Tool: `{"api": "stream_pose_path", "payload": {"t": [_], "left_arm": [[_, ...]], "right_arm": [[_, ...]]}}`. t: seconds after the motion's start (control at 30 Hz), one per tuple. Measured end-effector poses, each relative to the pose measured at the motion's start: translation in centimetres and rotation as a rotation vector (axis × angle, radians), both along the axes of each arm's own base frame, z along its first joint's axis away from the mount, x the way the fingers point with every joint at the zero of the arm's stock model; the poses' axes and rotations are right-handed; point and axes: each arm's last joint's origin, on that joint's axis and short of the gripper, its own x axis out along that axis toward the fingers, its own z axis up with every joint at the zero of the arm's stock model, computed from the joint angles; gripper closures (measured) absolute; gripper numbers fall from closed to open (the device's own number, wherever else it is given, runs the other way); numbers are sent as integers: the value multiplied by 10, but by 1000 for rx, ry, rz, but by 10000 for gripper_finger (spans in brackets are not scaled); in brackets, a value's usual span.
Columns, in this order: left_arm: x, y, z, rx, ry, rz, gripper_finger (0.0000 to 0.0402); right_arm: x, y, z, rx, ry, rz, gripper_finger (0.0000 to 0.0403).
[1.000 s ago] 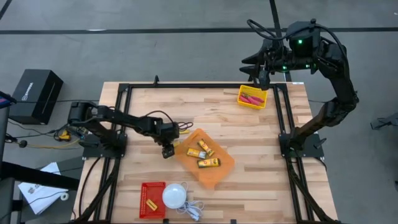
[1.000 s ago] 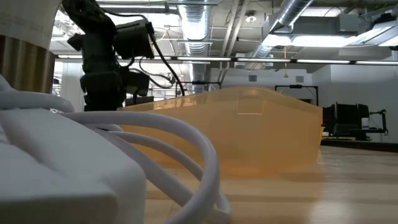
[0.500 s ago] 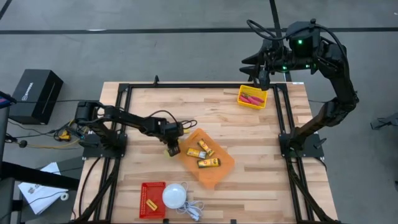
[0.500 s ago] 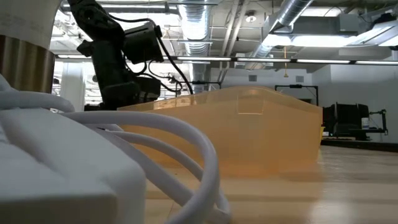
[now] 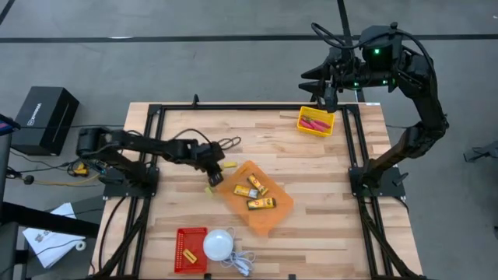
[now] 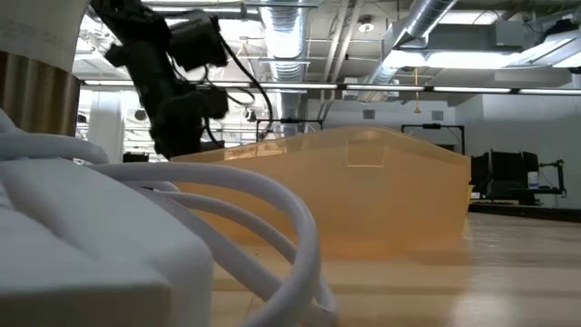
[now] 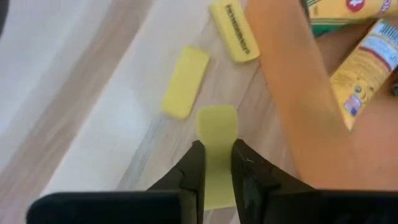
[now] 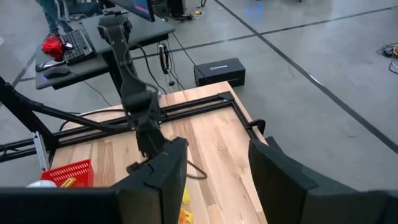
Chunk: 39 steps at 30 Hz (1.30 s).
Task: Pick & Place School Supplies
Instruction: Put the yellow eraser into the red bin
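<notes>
Yellow block sits pinched between the left gripper's jaws just beside the orange tray, and that narrow grip could let it twist free, while the right gripper, jaws spread, waits above the yellow bin.

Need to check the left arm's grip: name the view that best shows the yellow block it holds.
Left wrist view: the block sits close up between the left gripper jaws. The high view shows only a yellow speck there. The low and right wrist views don't show it.
</notes>
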Motion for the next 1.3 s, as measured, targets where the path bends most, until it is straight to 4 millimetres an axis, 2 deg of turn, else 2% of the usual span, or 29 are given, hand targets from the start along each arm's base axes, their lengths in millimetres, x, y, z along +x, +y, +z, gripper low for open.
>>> {"api": "stream_pose_path", "payload": {"t": [0.17,0.27,0.43,0.53,0.67,0.83,0.97,1.1,1.2,1.3], "left_arm": [[-19,2,27,-9,-48,27,360],[-28,-6,38,-61,-70,-6,361],[-46,-40,57,-170,-103,-191,367],[-57,-64,65,-239,-117,-277,401],[-68,-91,73,-326,-129,-324,397],[-77,-115,72,-371,-97,-345,398],[-75,-120,68,-339,-81,-354,399],[-68,-113,62,-268,-65,-406,394],[-60,-103,56,-227,-47,-389,367],[-53,-93,49,-172,-16,-417,322]], "right_arm": [[0,0,0,-8,2,4,239],[0,0,0,-24,5,11,239],[0,0,0,-28,6,11,239],[0,0,0,-33,8,13,239],[0,0,0,-33,8,14,239],[0,0,0,-47,11,19,239],[0,0,0,-47,10,19,239],[0,0,1,-44,-1,16,239],[0,0,2,-28,-11,9,239],[0,0,2,-14,-14,6,239]]}}
